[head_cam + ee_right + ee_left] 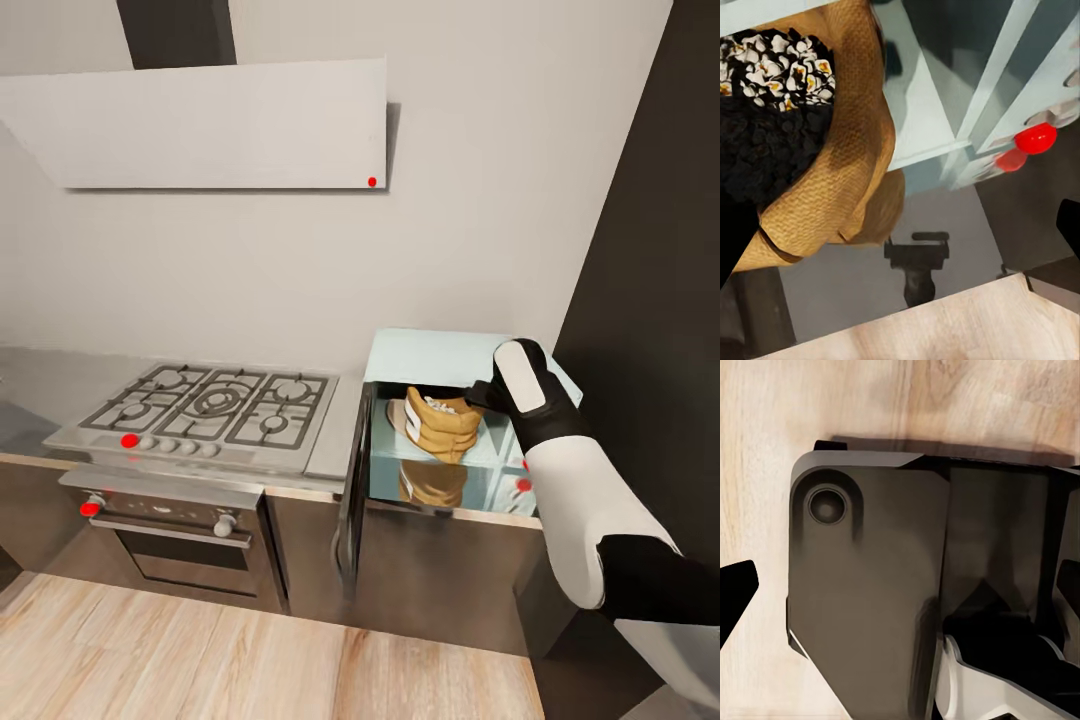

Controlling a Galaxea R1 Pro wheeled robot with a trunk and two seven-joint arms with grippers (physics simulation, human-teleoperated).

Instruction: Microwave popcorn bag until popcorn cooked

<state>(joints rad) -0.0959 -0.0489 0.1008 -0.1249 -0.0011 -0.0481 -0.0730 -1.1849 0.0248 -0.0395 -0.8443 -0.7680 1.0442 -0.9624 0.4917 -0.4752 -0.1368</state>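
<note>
The microwave (440, 360) stands on the countertop (340, 425) just to the right of the gas hob (210, 405), with its dark-framed door (352, 490) swung open toward the hob. The popcorn bag (443, 423) sits inside the microwave's open cavity, tilted, its white label facing outward and its reflection showing on the glossy floor of the cavity. The right gripper (480, 395) reaches into the microwave at the bag's upper rim; whether its fingers are clamped on the bag or apart cannot be told. In the right wrist view the bag (832, 150) is close up, its mouth showing popped white popcorn (776, 64) above a dark mass. The left wrist view looks down at the wood floor (765, 450) and a dark part of the robot's own body (870, 585); the left gripper's state cannot be told.
</note>
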